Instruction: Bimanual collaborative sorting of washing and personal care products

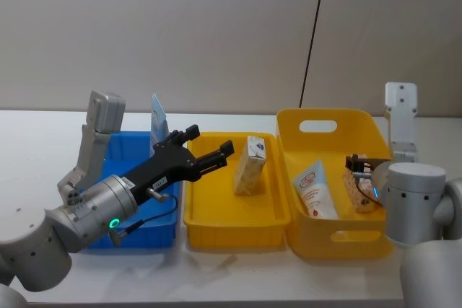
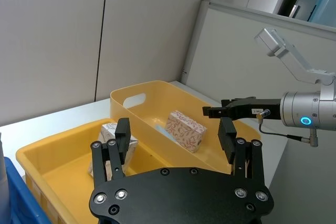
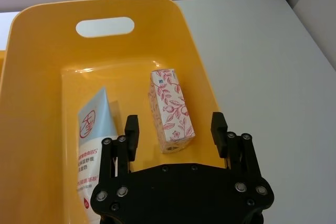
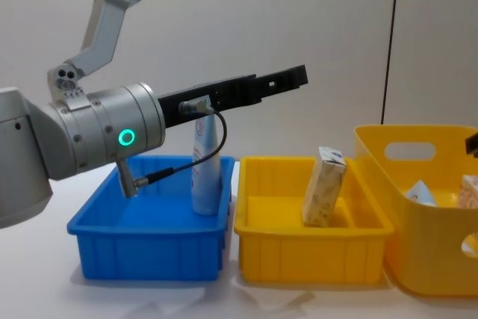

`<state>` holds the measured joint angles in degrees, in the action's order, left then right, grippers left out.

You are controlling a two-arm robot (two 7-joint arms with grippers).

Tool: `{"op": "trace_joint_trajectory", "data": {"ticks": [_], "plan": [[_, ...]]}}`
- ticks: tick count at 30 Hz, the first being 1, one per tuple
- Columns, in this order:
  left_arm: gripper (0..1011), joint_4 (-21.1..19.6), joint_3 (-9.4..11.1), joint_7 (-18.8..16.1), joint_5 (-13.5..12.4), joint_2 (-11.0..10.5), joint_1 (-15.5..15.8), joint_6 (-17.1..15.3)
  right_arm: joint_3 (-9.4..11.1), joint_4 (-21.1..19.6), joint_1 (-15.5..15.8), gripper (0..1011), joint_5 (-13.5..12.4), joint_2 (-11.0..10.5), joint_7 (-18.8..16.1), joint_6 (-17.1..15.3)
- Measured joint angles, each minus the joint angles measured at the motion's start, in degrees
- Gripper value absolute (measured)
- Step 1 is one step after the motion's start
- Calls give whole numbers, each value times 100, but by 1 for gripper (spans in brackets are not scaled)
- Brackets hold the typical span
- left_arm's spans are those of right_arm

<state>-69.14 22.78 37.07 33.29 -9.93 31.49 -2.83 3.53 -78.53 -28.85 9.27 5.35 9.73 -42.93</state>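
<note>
- cartons and tubes are lying spread over three bins on my white table (image 1: 238,279): a blue bin (image 1: 123,232) on the left, a shallow yellow bin (image 1: 234,225) in the middle, and a deeper yellow bin with handle slots (image 1: 336,239) on the right.
- i'm seeing a pale blue and white tube (image 4: 205,162) standing upright in the blue bin, at its far right side.
- a whitish carton (image 1: 250,165) is leaning tilted inside the middle yellow bin, apart from my left gripper.
- in the deep yellow bin, a tube with a red round logo (image 3: 94,145) is lying flat, and a carton with red leaf print (image 3: 169,109) is lying just beside it, not touching.
- my left gripper (image 1: 209,151) is hovering above the boundary between the blue bin and the middle yellow bin, fingers spread apart and holding nothing.
- my right gripper (image 3: 174,129) is hanging over the deep yellow bin with its fingers apart, straddling the near end of the leaf-print carton without touching it, as far as i can tell.
</note>
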Motion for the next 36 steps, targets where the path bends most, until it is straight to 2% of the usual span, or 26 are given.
{"op": "trace_joint_trajectory", "data": {"ticks": [8,12,19,31,36], "plan": [[1001,0,0,0,0,0,0,0,5,3,-2,1001,5,-2,-5,-5],[1001,0,0,0,0,0,0,0,31,-72,35,1004,-24,2,-76,29],[1001,0,0,0,0,0,0,0,134,-327,155,1004,-228,14,-350,194],[1001,0,0,0,0,-2,0,0,392,-918,461,1004,-781,2,-1089,539],[1001,-13,2,-17,-7,-6,-11,0,382,-923,476,1004,-792,-13,-1089,560]]}}
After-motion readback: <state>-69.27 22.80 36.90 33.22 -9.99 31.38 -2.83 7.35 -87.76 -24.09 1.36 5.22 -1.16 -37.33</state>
